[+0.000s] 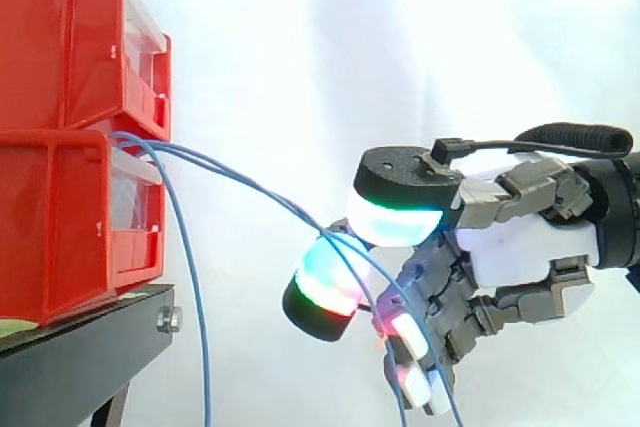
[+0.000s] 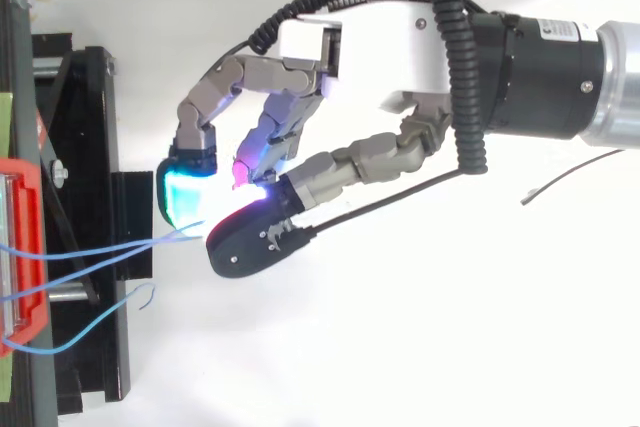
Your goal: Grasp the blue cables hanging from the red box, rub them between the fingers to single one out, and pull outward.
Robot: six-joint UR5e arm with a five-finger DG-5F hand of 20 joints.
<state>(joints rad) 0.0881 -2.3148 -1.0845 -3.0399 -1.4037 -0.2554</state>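
Robot hand (image 1: 525, 247), fingers curled, pinching two thin blue cables (image 1: 245, 179) between its thick glowing pads (image 1: 395, 215). To single one out, the pads should probably roll lightly against each other before any outward pull. The cables rise from the pinch to the stacked red plastic box (image 1: 70, 217). A third blue cable (image 1: 198, 297) hangs free, well apart from the robot hand.

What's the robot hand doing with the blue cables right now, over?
Hand shut on two blue cables from red box. Third cable hangs free. Nothing seen blocking.
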